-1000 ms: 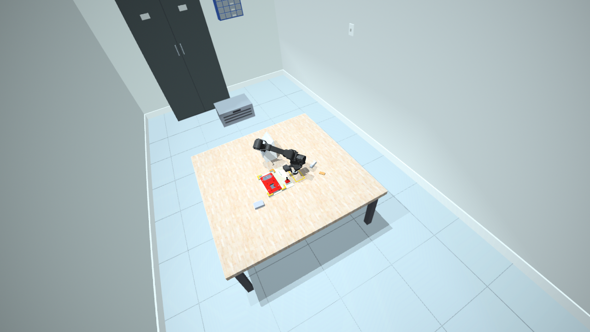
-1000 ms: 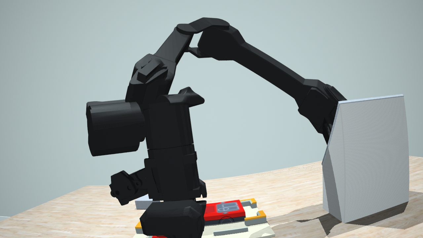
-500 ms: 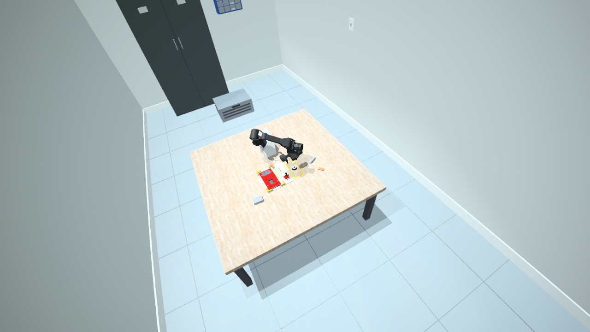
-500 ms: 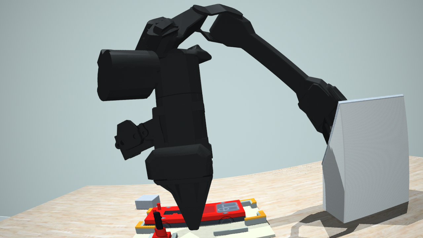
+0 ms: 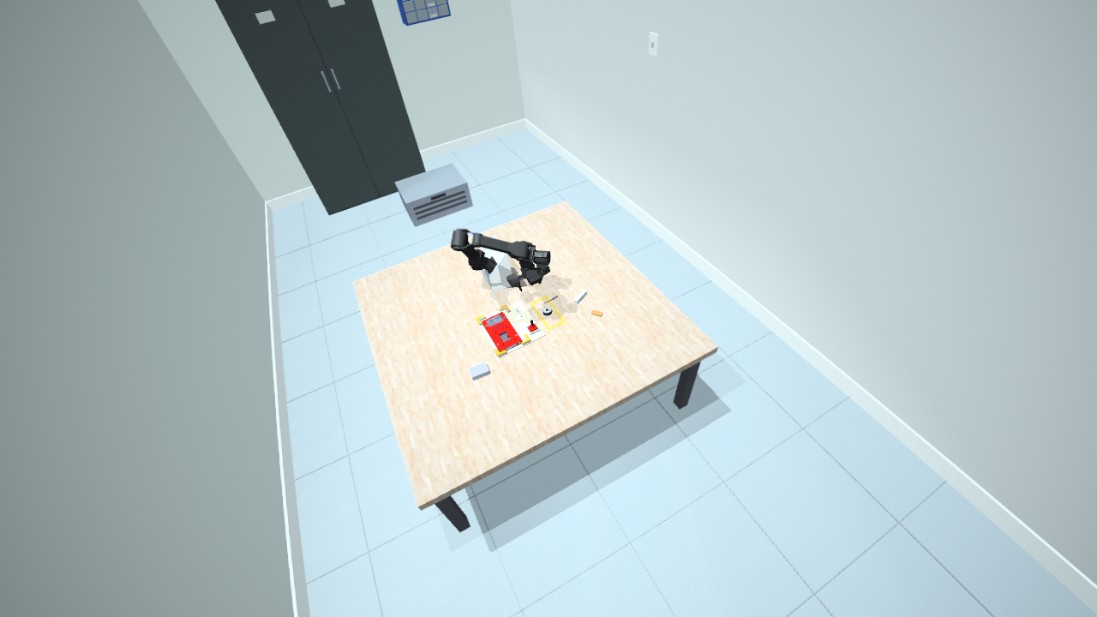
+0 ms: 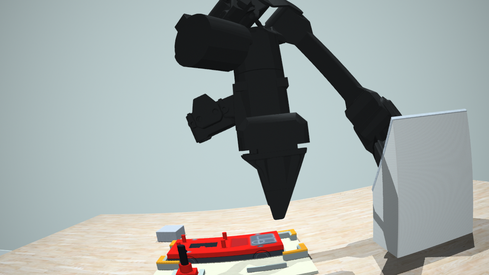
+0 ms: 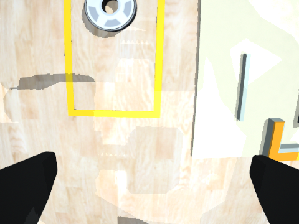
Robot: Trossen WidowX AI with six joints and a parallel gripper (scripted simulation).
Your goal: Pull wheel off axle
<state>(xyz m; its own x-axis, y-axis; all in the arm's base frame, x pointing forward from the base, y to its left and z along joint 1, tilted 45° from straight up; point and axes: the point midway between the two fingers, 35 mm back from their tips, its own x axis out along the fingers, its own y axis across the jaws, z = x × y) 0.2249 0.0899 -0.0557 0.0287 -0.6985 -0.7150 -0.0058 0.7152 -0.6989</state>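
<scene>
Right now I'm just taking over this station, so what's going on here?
The arm has nothing in its gripper: the fingers stand wide open, raised above the table. The wheel lies flat inside the yellow marked area, apart from the gripper. The black axle post stands bare beside the red car body.
</scene>
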